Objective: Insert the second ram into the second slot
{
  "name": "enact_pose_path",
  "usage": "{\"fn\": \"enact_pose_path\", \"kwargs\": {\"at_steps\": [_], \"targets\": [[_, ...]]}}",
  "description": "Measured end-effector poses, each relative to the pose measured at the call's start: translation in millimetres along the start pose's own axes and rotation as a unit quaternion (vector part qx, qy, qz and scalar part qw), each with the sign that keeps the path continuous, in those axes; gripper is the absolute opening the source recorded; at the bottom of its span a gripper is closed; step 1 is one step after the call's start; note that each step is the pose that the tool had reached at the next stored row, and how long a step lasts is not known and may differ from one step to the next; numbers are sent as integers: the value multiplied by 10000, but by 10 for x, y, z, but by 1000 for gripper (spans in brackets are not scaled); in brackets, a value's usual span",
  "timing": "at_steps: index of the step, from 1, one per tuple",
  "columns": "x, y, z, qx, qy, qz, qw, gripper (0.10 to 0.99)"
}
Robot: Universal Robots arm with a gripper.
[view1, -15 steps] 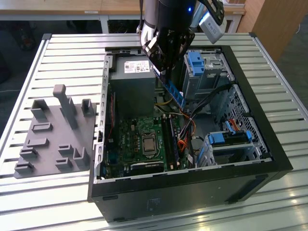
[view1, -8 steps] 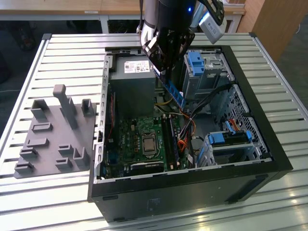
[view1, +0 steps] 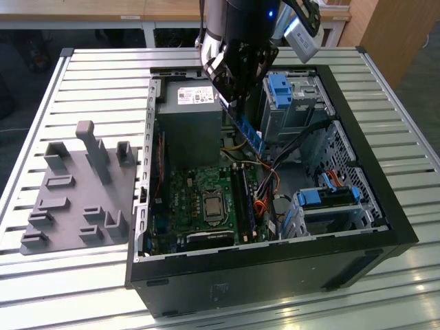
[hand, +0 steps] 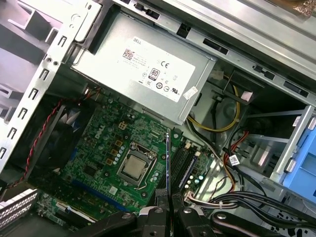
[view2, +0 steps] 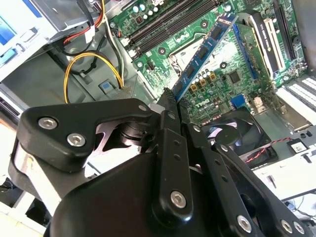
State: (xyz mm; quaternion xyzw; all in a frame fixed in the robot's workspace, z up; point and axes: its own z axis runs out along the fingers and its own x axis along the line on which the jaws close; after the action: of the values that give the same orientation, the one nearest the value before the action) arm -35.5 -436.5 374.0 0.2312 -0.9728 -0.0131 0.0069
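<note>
Closest to you in the second wrist view is the gripper (view2: 174, 98), its black links filling the near part of that view. Its 2 fingers (view2: 167, 117) are clamped on 1 end of the second ram (view2: 202, 54). The blue stick runs straight out from between the fingertips, so most of its length is free beyond them, dark chips facing you. Beyond that free end you see the green motherboard (view2: 222, 74), with the long black memory slots (view2: 168, 22) off to 1 side of the stick and a black fan (view2: 232, 136) nearer the fingers.

From the first wrist view you look along the ram's thin edge (hand: 168, 163). It shows as a narrow dark line rising from the fingertips (hand: 159, 197), and it lies between the processor socket (hand: 134, 165) and the memory slots (hand: 183, 160), just beside the slots. The power supply (hand: 143, 59) with its white label sits past the board.

From the exterior view, the gripper (view1: 235, 103) hangs over the open computer case (view1: 385, 206), which rests on the slatted table (view1: 103, 82). The second ram (view1: 251, 136) slants down from the fingers toward the exterior view's right, held in the air above the board and apart from the memory slots (view1: 242, 199); it is not seated. A gray fixture (view1: 75, 199) lies on the table at the exterior view's left, right beside the case.
</note>
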Motion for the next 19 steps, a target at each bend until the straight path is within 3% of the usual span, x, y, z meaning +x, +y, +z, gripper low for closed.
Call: {"fn": "enact_pose_path", "kwargs": {"at_steps": [8, 12, 19], "targets": [[0, -1, 20, 17, 8, 56, 10000, 137], [0, -1, 27, 32, 11, 230, 9997, 137], [0, -1, 33, 49, 9, 764, 9971, 137]]}}
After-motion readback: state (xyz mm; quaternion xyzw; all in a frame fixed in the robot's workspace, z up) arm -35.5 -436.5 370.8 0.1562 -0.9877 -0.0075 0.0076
